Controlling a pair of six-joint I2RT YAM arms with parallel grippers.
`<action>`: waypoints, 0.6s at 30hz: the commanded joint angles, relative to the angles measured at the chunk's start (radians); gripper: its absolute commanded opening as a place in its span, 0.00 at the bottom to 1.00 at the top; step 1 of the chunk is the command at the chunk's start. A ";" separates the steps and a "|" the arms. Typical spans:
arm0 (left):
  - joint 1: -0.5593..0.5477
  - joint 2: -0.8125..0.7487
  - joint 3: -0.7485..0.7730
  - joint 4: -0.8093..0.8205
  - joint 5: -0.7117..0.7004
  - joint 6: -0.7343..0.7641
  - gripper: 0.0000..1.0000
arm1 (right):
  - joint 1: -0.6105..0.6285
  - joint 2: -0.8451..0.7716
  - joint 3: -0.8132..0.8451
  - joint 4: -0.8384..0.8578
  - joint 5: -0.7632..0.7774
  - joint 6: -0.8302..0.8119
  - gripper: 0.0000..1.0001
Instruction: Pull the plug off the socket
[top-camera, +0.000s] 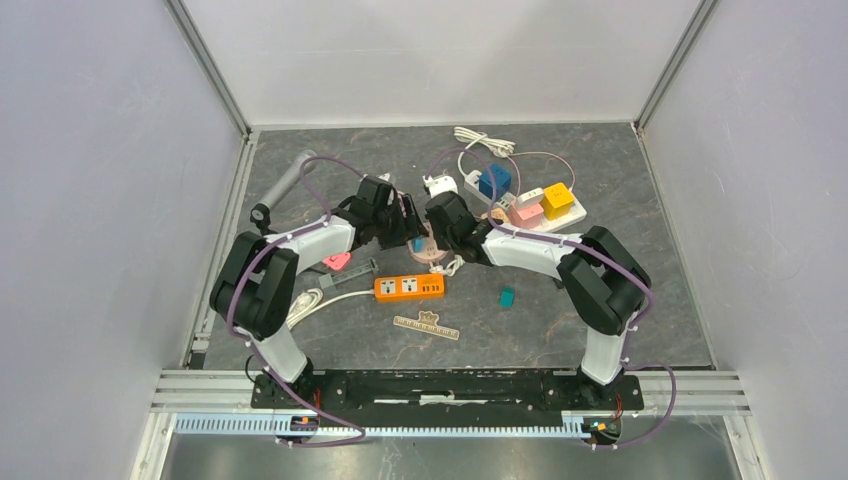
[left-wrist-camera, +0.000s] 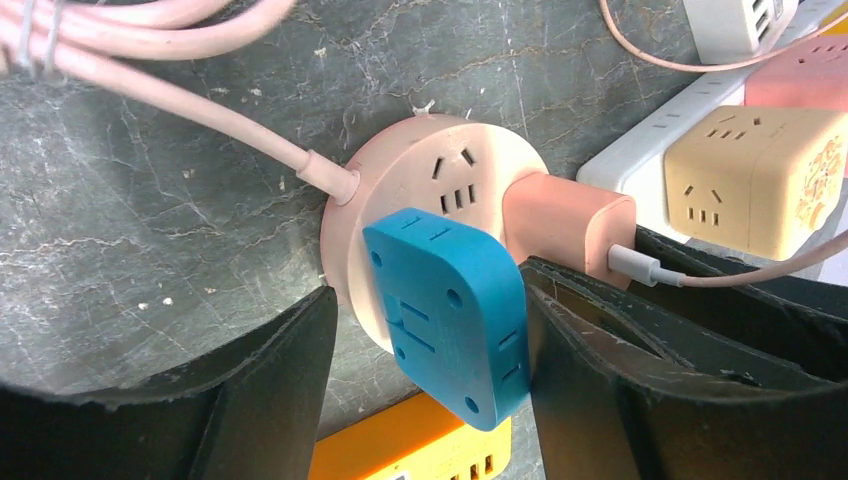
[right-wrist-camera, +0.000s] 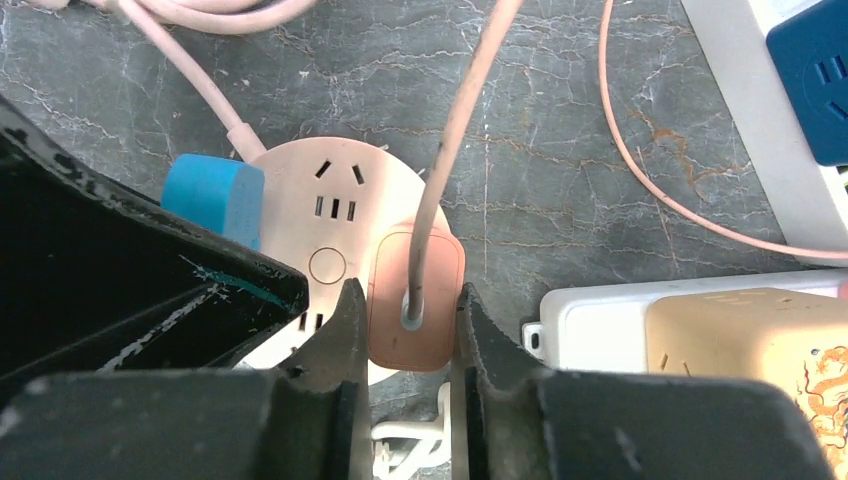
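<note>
A round pink socket (left-wrist-camera: 400, 190) lies on the grey table, and shows in the top view (top-camera: 430, 252) and the right wrist view (right-wrist-camera: 320, 200). A blue plug (left-wrist-camera: 450, 310) and a salmon plug (right-wrist-camera: 415, 295) with a pale cable sit in it. My left gripper (left-wrist-camera: 428, 375) is open around the blue plug: its right finger (left-wrist-camera: 610, 380) touches the plug, the left finger (left-wrist-camera: 250, 400) stands apart. My right gripper (right-wrist-camera: 408, 345) is shut on the salmon plug, one finger on each side. The two grippers meet over the socket (top-camera: 425, 228).
A white power strip (top-camera: 535, 215) with pink, yellow and blue cube adapters lies right of the socket. An orange power strip (top-camera: 410, 287) lies just in front, with a ruler (top-camera: 427, 326), a small teal block (top-camera: 507, 296) and coiled white cables (top-camera: 480, 140) around.
</note>
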 joint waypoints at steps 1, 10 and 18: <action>-0.002 0.028 0.006 -0.030 -0.050 -0.007 0.72 | 0.008 -0.010 0.053 -0.040 0.019 0.043 0.00; -0.017 0.038 0.023 -0.127 -0.164 0.000 0.68 | 0.028 0.006 0.096 -0.074 0.027 0.062 0.00; -0.044 0.109 0.111 -0.223 -0.242 0.025 0.69 | 0.041 0.019 0.071 -0.072 0.033 0.110 0.00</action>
